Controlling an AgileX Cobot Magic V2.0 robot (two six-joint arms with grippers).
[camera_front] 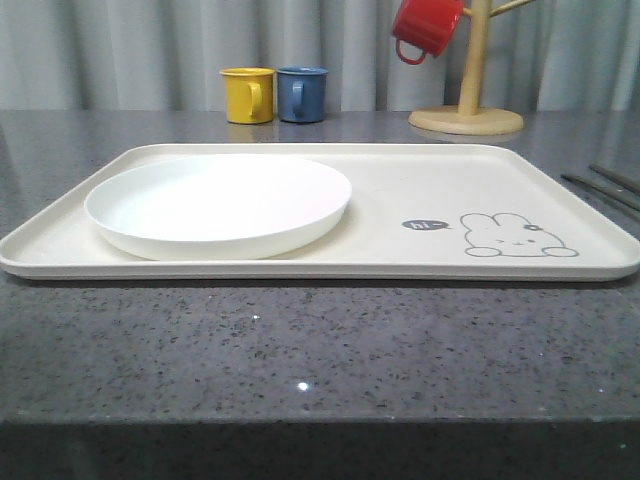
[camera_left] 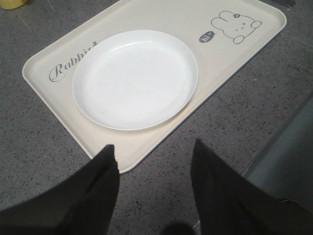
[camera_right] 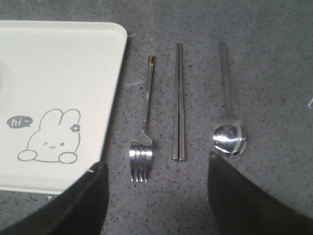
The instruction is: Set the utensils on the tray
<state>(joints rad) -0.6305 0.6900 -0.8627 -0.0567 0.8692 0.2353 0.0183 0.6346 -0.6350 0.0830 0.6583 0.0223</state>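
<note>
Right now, sitting flat on the left half of the cream rabbit tray (camera_front: 400,255): the round white plate (camera_front: 218,205), with the yellow cup (camera_front: 247,95), blue cup (camera_front: 302,94) and hanging red cup (camera_front: 427,27) lined up behind. Lying side by side on the grey countertop (camera_right: 274,73) just beside the tray's edge: fork (camera_right: 143,128), chopsticks (camera_right: 179,103), spoon (camera_right: 227,112), none touching. Hovering half open over the tray's near rim, gripping nothing: left gripper (camera_left: 154,169); hanging also parted above the cutlery: right gripper (camera_right: 155,191).

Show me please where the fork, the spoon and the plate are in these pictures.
fork (camera_right: 145,120): right wrist view, on the thin neck of the handle above the tines.
spoon (camera_right: 229,138): right wrist view, on the bowl.
plate (camera_left: 135,78): left wrist view, on the flat white middle.
</note>
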